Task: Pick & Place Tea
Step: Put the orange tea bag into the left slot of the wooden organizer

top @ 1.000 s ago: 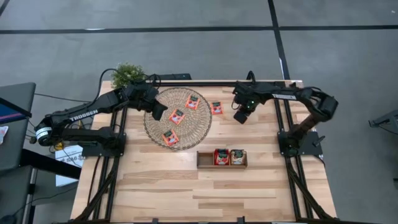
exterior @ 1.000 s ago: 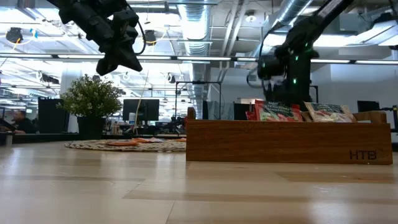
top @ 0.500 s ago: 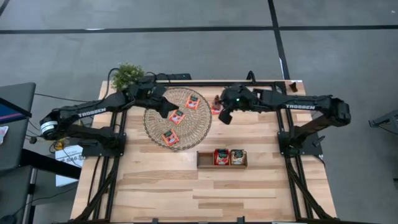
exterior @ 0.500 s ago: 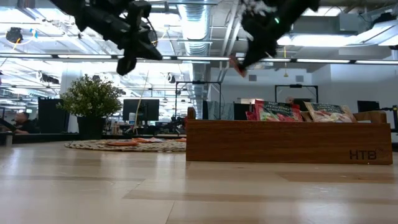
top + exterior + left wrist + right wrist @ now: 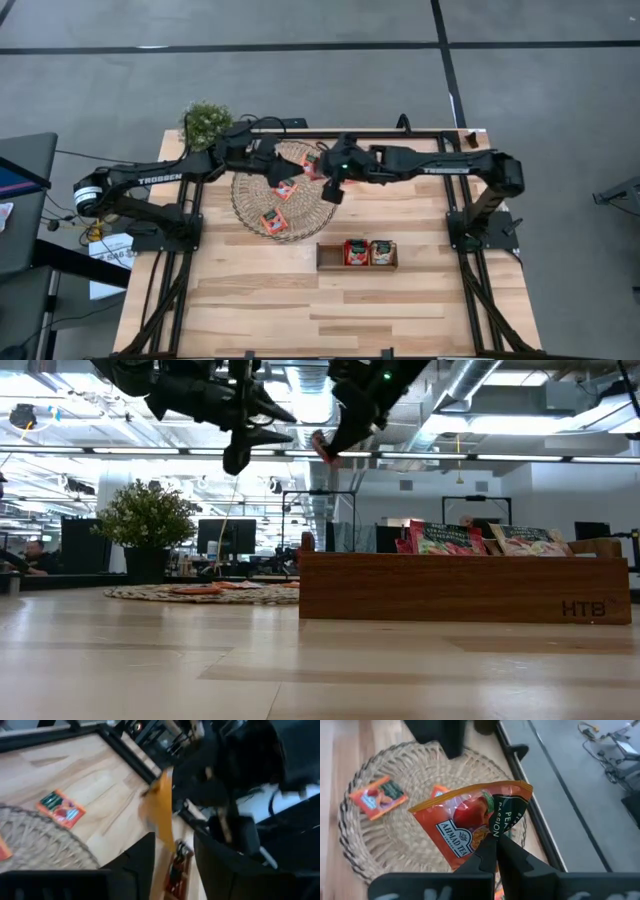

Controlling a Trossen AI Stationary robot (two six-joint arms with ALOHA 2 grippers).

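Nearest on the table stands the wooden tray, right of centre, with two tea sachets upright in it (one red, one paler). Beyond it, to the left, lies the round woven mat; one red sachet lies flat on its near part and another closer to its middle. Above the mat's right edge the right gripper hangs in the air, its fingers pressed together on the corner of a red sachet, which dangles clear of the mat. Just left of it, over the mat's far part, the left gripper hovers with its fingers spread apart and nothing between them. At the table's far left corner stands a small green plant
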